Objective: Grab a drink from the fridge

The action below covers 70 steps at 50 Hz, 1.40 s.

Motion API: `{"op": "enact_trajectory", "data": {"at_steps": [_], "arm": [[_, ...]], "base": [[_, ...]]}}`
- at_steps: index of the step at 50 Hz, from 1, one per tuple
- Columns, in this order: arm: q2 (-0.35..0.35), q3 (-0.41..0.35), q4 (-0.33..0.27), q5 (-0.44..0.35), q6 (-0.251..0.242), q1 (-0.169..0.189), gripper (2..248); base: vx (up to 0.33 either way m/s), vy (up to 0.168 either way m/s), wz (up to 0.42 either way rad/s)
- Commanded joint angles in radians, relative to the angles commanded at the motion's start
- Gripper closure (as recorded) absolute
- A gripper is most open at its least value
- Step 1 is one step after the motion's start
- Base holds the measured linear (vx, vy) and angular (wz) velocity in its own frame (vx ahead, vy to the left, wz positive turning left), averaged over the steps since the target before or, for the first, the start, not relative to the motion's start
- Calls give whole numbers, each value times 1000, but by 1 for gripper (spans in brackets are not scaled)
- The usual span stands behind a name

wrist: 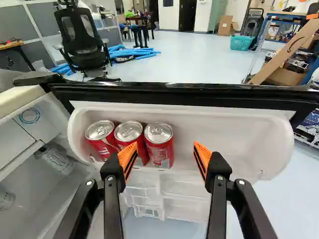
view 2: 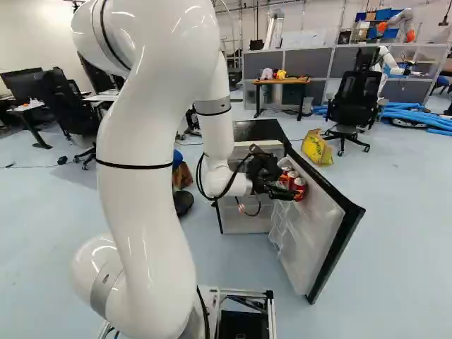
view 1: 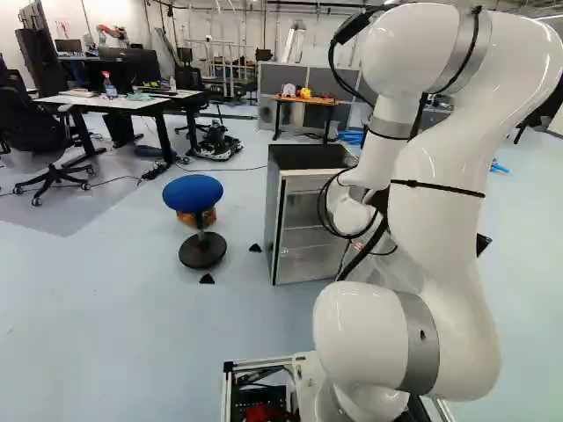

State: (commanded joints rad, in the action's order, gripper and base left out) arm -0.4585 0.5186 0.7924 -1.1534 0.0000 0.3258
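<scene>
The tool (view 2: 284, 192) is wide open, its orange pads (wrist: 128, 155) well apart, gripping nothing. Ahead, from about eleven to twelve o'clock, three red cans (wrist: 160, 149) stand side by side in the open door's shelf (wrist: 237, 137); the twelve-o'clock one faces the gap. In the left base view, the fridge (view 1: 308, 156) has a blue stool (view 1: 193, 192) at nine o'clock.

From my seat, I see the white door shelf (wrist: 234, 132) carrying three red cans (wrist: 130, 133), upright in a row near its hinge end
</scene>
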Motion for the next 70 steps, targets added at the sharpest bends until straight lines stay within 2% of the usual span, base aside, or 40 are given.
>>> {"op": "enact_trajectory", "data": {"at_steps": [15,70], "arm": [[-6,9,-30,0,0,12,82],[1,-2,-30,32,0,34,82]], "base": [[0,0,0],[0,0,0]]}}
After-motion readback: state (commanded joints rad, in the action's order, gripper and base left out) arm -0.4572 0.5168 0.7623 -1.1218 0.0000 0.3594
